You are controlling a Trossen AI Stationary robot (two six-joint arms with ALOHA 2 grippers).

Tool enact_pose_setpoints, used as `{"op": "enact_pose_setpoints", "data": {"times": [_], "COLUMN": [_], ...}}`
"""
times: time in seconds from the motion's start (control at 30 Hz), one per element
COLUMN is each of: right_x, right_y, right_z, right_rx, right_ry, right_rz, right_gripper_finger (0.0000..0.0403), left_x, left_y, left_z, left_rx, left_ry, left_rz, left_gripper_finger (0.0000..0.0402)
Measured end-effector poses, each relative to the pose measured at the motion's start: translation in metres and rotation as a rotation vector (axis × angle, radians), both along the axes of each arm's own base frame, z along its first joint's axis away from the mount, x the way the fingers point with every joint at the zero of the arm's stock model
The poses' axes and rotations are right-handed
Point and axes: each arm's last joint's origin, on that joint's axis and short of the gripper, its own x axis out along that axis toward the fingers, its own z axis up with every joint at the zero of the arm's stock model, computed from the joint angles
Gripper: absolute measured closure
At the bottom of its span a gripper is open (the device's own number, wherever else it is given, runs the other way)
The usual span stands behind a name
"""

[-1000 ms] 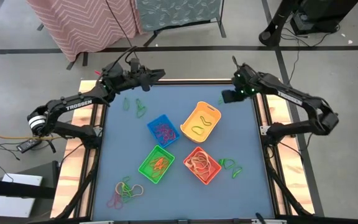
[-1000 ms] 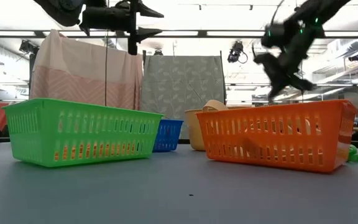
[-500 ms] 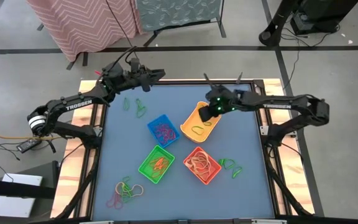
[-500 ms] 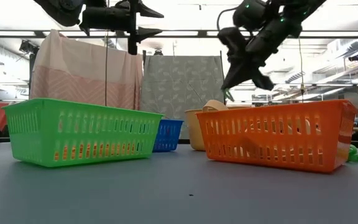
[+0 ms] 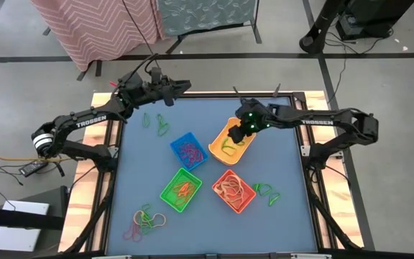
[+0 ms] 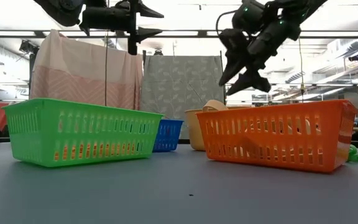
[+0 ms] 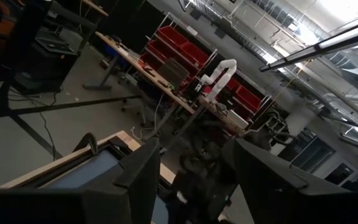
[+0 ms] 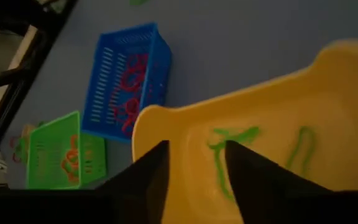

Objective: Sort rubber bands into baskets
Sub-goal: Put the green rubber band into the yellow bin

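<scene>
Four baskets stand mid-table: blue [image 5: 188, 150], yellow [image 5: 232, 140], green [image 5: 181, 190] and orange [image 5: 233, 191], each with rubber bands inside. My right gripper [image 5: 240, 130] hovers open above the yellow basket [image 8: 328, 112]; below its fingers two green rubber bands [image 8: 229, 146] lie on the basket floor. High over the far left of the table my left gripper [image 5: 178, 88] waits open, with nothing between its fingers [image 7: 135, 180]. Loose rubber bands lie on the table at the near left [image 5: 146, 219], the right [image 5: 267, 191] and the far left [image 5: 157, 124].
The baskets sit close together in the middle of the blue mat [image 5: 279, 151]. Wooden rails [image 5: 315, 144] run along the table's left and right sides. In the low view the green basket [image 6: 79, 132] and the orange basket [image 6: 275, 134] stand nearest, with cloth screens behind the table.
My right gripper has swung from the table's far right corner toward the left to a place above the yellow basket, tipping more steeply downward. There it has opened its fingers. My left arm has kept still.
</scene>
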Motion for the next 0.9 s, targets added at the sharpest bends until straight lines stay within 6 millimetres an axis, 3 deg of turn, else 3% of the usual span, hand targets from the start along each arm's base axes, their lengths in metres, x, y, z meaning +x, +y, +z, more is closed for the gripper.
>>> {"op": "enact_pose_setpoints", "data": {"times": [0.23,0.33,0.57,0.73,0.9], "right_x": [-0.018,-0.030,-0.060,-0.070,-0.074], "right_y": [-0.006,-0.017,-0.077,-0.127,-0.158], "right_z": [0.024,0.026,0.006,-0.013,-0.038], "right_rx": [-0.141,-0.156,-0.017,0.091,0.237], "right_ry": [-0.053,0.021,0.439,0.527,0.554], "right_rz": [-0.004,-0.186,-0.561,-0.700,-0.787], "right_gripper_finger": [0.0160,0.0145,0.0144,0.0144,0.0144], "left_x": [0.000,0.000,0.000,0.000,0.000], "left_y": [0.000,0.000,0.001,0.001,0.001], "left_z": [0.000,0.000,0.000,0.000,0.000], "left_rx": [-0.003,-0.004,-0.011,-0.038,-0.049], "left_ry": [0.002,0.002,-0.001,-0.010,-0.014], "left_rz": [0.004,0.014,0.041,0.040,0.038], "left_gripper_finger": [0.0195,0.0195,0.0195,0.0195,0.0195]}}
